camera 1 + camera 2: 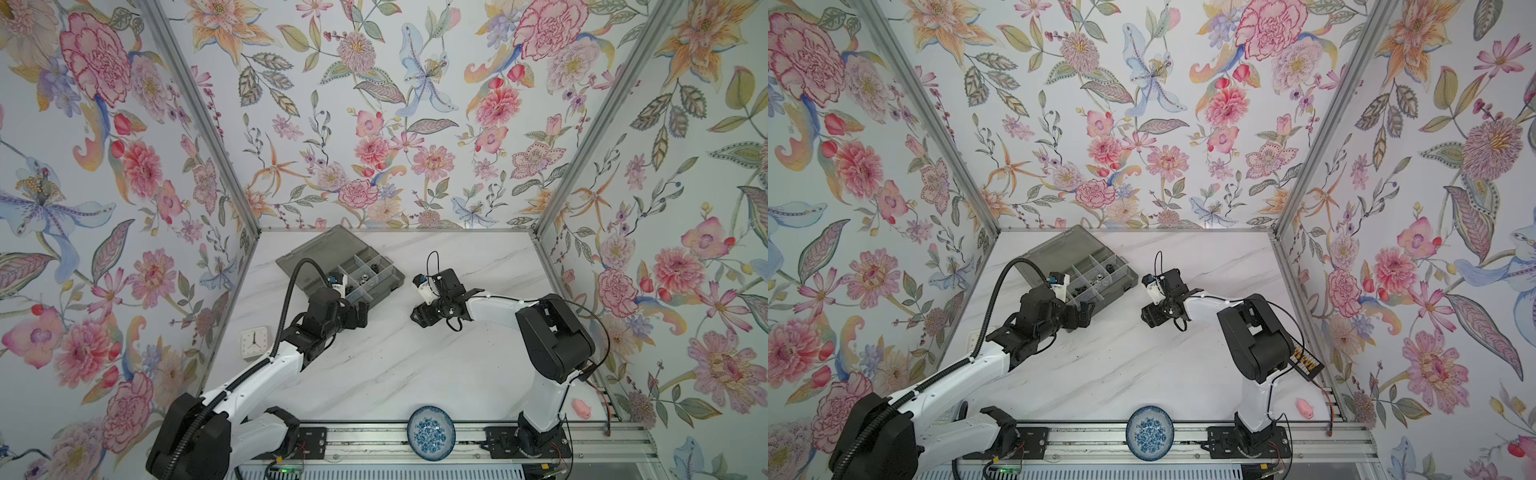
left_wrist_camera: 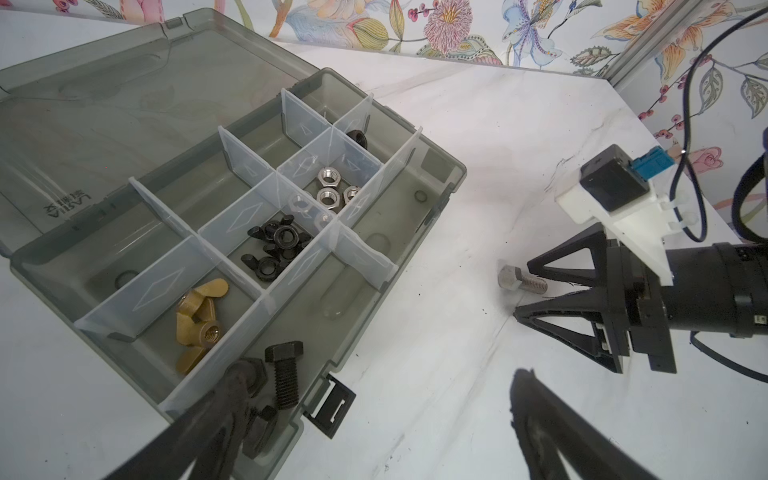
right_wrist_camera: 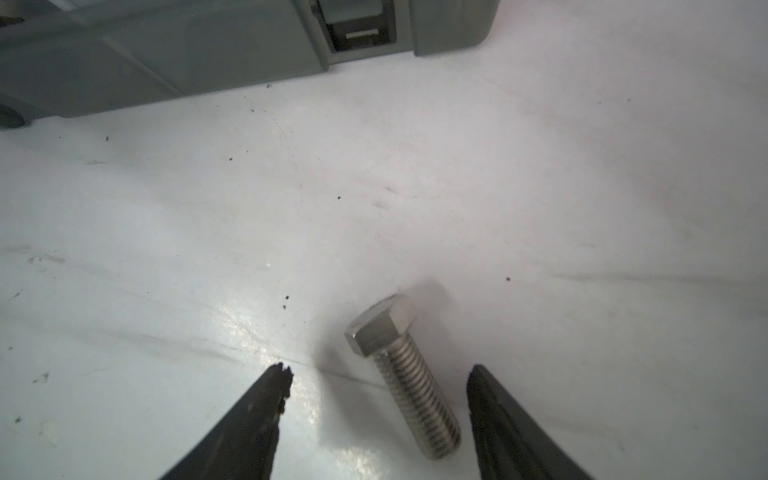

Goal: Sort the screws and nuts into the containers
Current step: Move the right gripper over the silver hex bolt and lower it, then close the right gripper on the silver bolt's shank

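A silver screw [image 3: 405, 374] lies on the white table, its threaded shank between the fingers of my right gripper [image 3: 378, 370], which stands open with a gap on each side. The left wrist view shows the same screw [image 2: 521, 282] and right gripper [image 2: 523, 291]. The grey organizer box [image 2: 432, 162] lies open; its containers hold black screws [image 2: 286, 374], brass wing nuts [image 2: 197, 320], black wing nuts [image 2: 276, 245] and silver hex nuts [image 2: 330, 191]. My left gripper [image 2: 382, 370] is open and holds nothing, one finger over the black-screw compartment, the other over the table.
In a top view the box [image 1: 390, 266] sits at the back left with its lid [image 1: 320, 249] folded back. A white clock [image 1: 254, 341] lies by the left wall. A blue-and-white dish [image 1: 431, 432] and a pink toy [image 1: 582, 408] sit at the front.
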{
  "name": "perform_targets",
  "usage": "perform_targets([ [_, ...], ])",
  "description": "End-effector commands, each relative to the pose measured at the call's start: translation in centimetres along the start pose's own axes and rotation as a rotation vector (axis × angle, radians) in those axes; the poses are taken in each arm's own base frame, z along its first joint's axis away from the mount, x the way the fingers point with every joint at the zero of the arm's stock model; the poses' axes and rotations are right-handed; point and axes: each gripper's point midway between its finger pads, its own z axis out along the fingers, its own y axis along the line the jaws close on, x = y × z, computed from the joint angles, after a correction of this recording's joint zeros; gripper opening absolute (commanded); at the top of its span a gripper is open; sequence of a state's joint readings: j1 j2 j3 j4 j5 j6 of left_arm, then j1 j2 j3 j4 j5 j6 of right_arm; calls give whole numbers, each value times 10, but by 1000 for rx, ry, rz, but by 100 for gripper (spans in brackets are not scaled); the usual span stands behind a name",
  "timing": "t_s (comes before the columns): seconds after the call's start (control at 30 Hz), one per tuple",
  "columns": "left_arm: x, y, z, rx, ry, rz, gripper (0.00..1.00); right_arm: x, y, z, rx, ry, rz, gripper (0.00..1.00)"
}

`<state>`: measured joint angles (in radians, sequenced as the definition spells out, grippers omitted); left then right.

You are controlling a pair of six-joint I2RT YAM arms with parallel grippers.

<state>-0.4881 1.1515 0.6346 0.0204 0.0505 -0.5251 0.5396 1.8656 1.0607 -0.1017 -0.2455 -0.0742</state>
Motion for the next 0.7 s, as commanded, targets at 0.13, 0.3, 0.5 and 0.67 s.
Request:
perform_targets([
  [0.13, 0, 5, -3, 1, -2, -23, 99, 9, 3, 5, 0, 42, -17, 62],
  [0.3, 2, 5, -2, 2, 2, -23, 99, 11, 4, 7, -2, 50, -19, 55],
  [0.5, 4, 8, -1, -2, 2, -27, 99, 16, 3, 13, 11, 65, -28, 48],
  [0.67, 6, 8, 2, 1, 11, -28, 99, 17, 3, 14, 17, 71, -35, 36],
])
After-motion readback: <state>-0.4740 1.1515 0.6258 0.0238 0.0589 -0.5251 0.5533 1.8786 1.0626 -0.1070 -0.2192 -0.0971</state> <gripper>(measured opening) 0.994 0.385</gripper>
